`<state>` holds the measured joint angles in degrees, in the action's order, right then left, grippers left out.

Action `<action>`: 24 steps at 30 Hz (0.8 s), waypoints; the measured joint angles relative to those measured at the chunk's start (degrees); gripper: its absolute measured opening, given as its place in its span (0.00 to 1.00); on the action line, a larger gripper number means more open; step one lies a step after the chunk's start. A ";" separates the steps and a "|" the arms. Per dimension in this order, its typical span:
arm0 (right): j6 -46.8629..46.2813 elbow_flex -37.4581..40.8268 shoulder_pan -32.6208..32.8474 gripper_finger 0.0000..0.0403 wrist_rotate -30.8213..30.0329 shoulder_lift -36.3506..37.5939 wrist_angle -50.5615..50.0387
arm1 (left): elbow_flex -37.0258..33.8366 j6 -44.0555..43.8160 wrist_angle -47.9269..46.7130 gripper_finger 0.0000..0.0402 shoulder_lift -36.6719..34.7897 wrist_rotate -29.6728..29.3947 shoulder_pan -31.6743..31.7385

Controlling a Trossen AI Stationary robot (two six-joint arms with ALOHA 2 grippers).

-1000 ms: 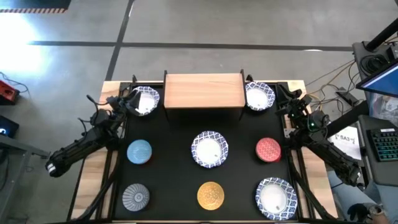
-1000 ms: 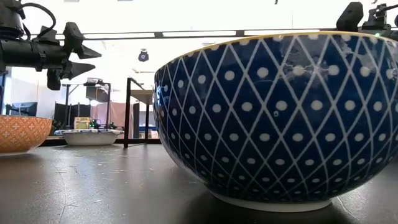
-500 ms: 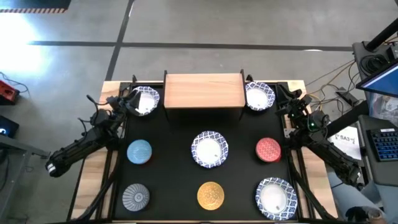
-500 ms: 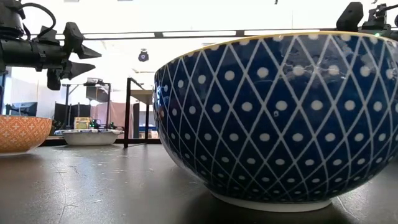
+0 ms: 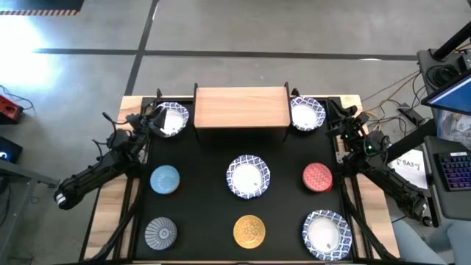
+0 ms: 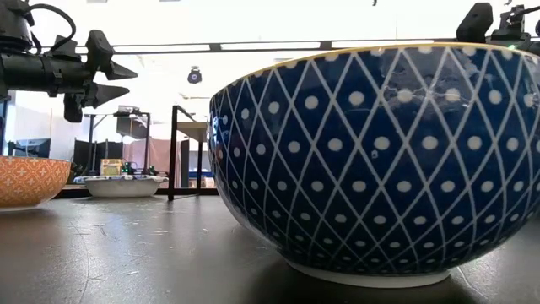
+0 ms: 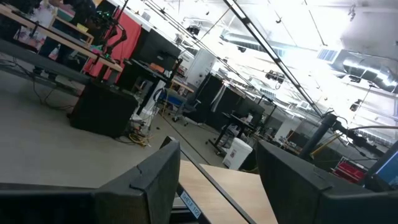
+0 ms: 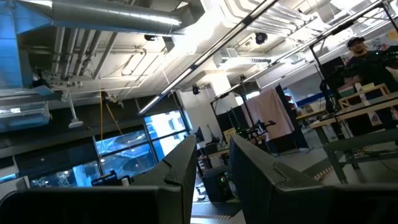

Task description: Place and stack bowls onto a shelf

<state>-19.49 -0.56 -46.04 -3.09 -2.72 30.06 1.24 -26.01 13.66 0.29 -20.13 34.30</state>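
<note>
From above, the shelf (image 5: 241,107) stands bare at the tabletop's (image 5: 202,191) far edge, eight bowls unplaced, left tool (image 5: 149,119) and right tool (image 5: 340,118) flanking it; wrist views show both released; a low swing could clip the rear white bowls.

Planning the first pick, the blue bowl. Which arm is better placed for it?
Probably left: the blue bowl sits on the left side, close to the left gripper. The right gripper waits to the right of the shelf.
</note>
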 joint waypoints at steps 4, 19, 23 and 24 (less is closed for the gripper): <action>0.00 0.00 -0.02 0.21 0.00 0.00 0.00 | 0.01 -0.01 0.01 0.49 -0.01 0.00 0.00; 0.00 -0.02 0.00 0.21 0.00 0.00 0.00 | 0.01 0.00 -0.01 0.49 0.00 0.00 0.00; 0.00 -0.01 -0.77 0.21 0.15 0.00 0.00 | 0.01 0.01 -0.01 0.49 -0.01 0.01 0.01; 0.00 0.00 -1.82 0.21 0.12 0.00 0.00 | 0.01 0.00 0.00 0.49 0.01 0.01 0.01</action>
<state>-19.49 -0.57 -47.87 -2.97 -2.72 30.06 1.26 -26.01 13.66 0.29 -20.12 34.30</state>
